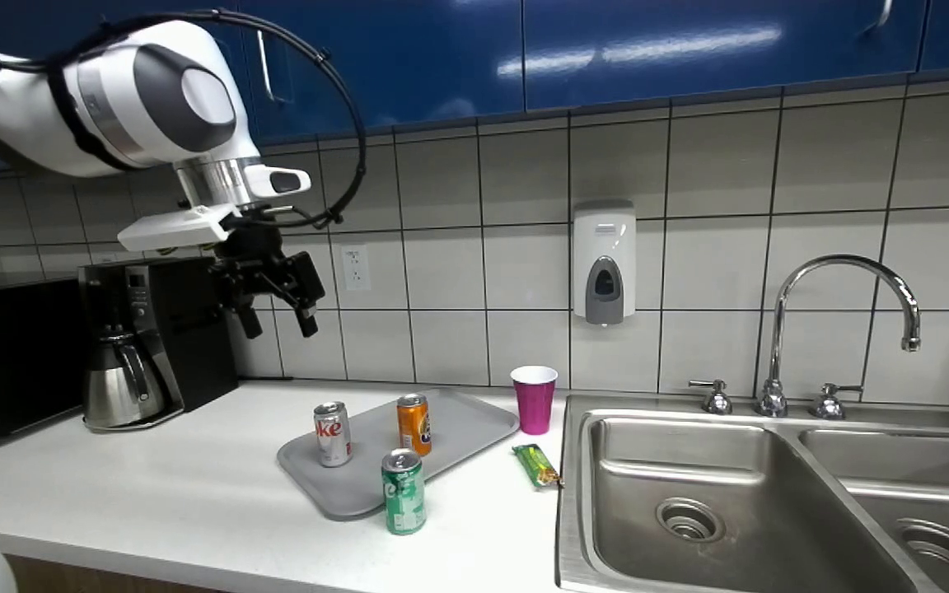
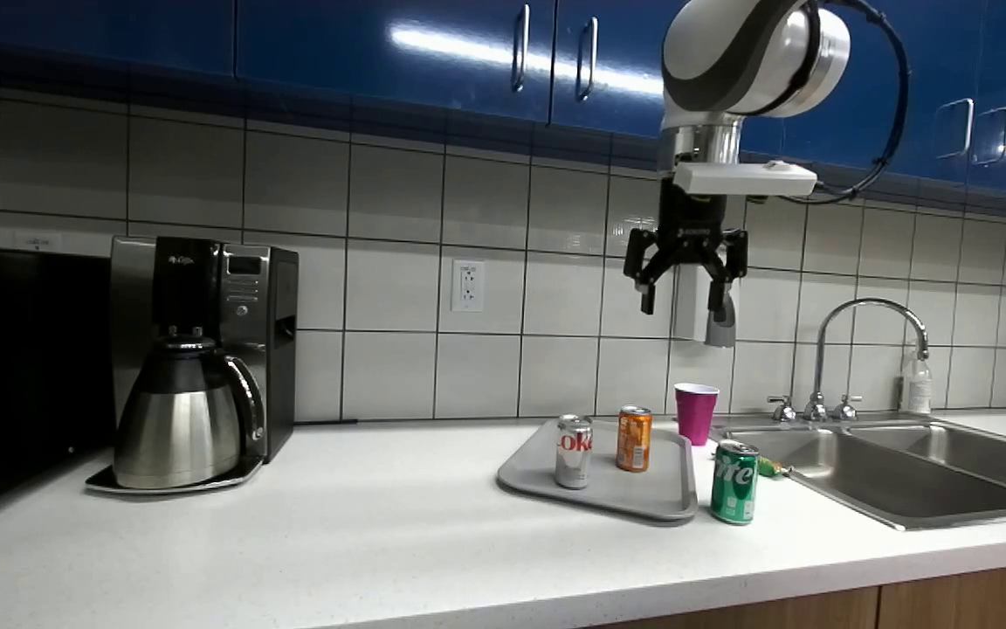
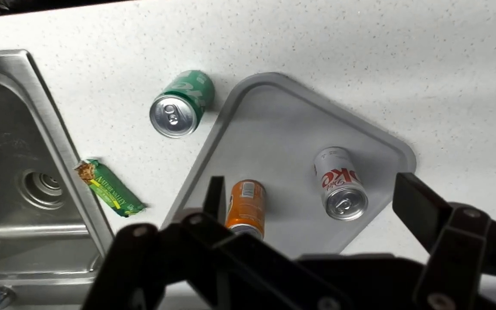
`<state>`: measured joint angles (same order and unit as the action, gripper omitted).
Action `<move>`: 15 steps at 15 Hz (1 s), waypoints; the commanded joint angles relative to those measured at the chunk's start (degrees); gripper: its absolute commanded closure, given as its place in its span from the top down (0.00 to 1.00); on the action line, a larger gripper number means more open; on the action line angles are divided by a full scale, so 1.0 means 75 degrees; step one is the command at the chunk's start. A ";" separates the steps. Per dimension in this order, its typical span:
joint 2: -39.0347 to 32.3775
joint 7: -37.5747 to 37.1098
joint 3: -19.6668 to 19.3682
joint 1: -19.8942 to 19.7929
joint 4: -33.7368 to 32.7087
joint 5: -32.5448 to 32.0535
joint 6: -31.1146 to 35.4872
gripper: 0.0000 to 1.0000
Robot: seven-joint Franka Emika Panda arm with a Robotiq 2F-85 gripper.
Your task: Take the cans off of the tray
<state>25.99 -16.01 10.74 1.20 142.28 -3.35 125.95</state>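
Overhead, the black gripper [image 2: 682, 301] hangs with its angular fingers spread wide. Below, the silver can [image 1: 334, 435] and the orange can [image 1: 414, 425], both glossy metal cylinders, stand upright on the flat grey tray [image 3: 286, 159], its corners rounded and rim raised. The green can [image 2: 734, 483] stands upright just beside the tray on the speckled white counter [image 3: 338, 38].

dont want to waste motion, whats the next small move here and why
Probably lower the open gripper toward the silver can: it stands on the tray and appears between the open jaws in the wrist view. The gripper hangs well above the counter, where the green can already stands.
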 commanded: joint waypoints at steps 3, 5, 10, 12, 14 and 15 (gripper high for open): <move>-0.0664 -0.0385 -0.0113 -0.0072 -0.0170 -0.0059 0.0399 1.00; -0.0852 -0.0469 -0.0164 -0.0127 -0.0226 -0.0127 0.0428 1.00; -0.1181 -0.0606 -0.0283 -0.0169 -0.0365 -0.0176 0.0586 1.00; -0.1367 -0.0678 -0.0314 -0.0165 -0.0454 -0.0180 0.0692 1.00; -0.1544 -0.0811 -0.0319 -0.0174 -0.0538 -0.0216 0.0792 1.00; -0.1660 -0.0901 -0.0320 -0.0187 -0.0592 -0.0253 0.0846 1.00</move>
<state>16.53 -19.84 8.09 0.53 140.21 -3.62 131.32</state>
